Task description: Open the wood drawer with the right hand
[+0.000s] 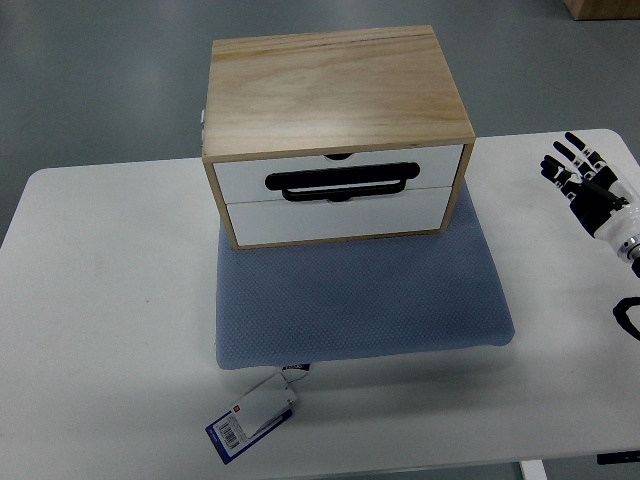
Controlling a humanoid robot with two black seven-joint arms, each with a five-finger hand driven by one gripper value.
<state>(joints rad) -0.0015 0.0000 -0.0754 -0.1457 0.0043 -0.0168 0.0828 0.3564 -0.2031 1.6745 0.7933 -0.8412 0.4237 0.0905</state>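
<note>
While nothing of the opening had yet been done, as far as the top view showed, both white drawer fronts sat flush with the face of the light plywood two-drawer box (338, 92). Stood on the rear half of a blue-grey padded mat (360, 300), itself laid on a white rounded table (110, 320). Upper white drawer (240, 180) shut, with a black bar-shaped handle (340, 184) running along its lower edge and a small dark notch at its top edge. Lower white drawer (330, 215) shut as well, no gap along either seam.

Well apart from the box, off to its right near the table's right edge: the black-and-white robot right hand (585, 180), fingers spread and relaxed, clamped on nothing, touching neither box nor handle. Fingertips pointed away toward the far side of the table. Just below that hand, a dark curved part at the picture's right edge, too cropped to identify. No left hand anywhere in sight.

In front of the box, past the mat's near edge, lay a white tag with a blue barcode label (250, 420), attached to the mat.

Judged from this: task at its very start. Left to do: bring the hand across to the box front, hook the handle, draw a drawer out.
</note>
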